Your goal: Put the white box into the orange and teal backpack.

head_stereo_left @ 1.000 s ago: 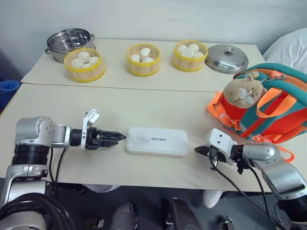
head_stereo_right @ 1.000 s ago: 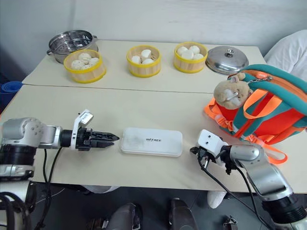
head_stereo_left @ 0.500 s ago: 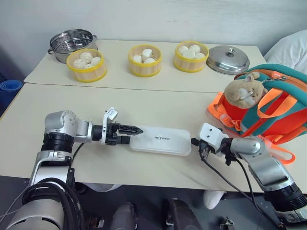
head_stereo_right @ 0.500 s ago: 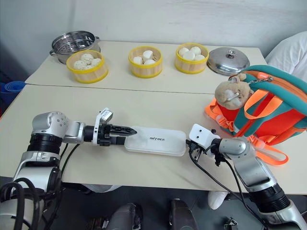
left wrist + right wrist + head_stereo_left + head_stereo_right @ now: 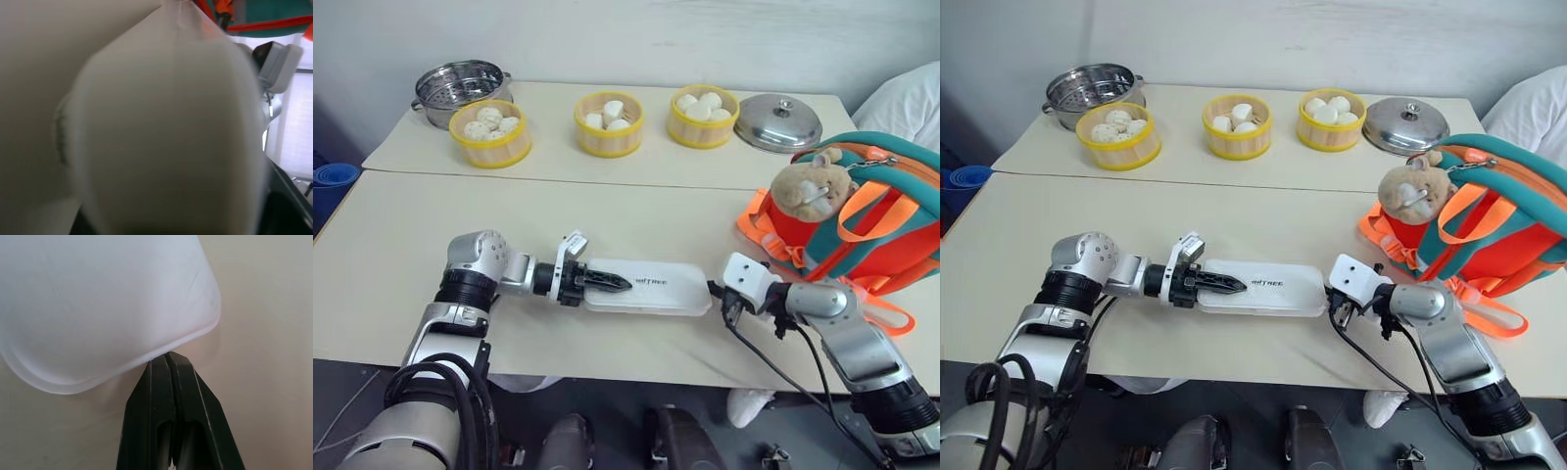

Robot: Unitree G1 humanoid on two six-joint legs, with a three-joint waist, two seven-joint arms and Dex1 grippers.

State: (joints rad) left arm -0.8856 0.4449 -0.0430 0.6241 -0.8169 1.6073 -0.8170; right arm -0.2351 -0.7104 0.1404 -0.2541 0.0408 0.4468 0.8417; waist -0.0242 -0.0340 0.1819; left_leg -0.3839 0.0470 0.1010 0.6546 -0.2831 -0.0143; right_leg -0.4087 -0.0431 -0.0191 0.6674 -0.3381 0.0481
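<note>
Beige bench point(image 5: 401, 294) carries everything. Left jaws point(image 5: 617, 283) reach over the near left end of the one white box point(image 5: 651, 288), one finger on its top; whether they grip it cannot be told. Right jaws point(image 5: 168, 363), clenched empty, touch its right end. One orange and teal backpack point(image 5: 862, 225) stands at three o'clock. At twelve o'clock: three yellow steamer baskets point(image 5: 608, 121), one steel pot point(image 5: 455, 86), one lid point(image 5: 777, 120).

You have a white box point(image 5: 651, 286) with dark lettering on the beige surface point(image 5: 607, 211), an orange and teal backpack point(image 5: 862, 225), and yellow-rimmed steamer baskets point(image 5: 607, 122).
</note>
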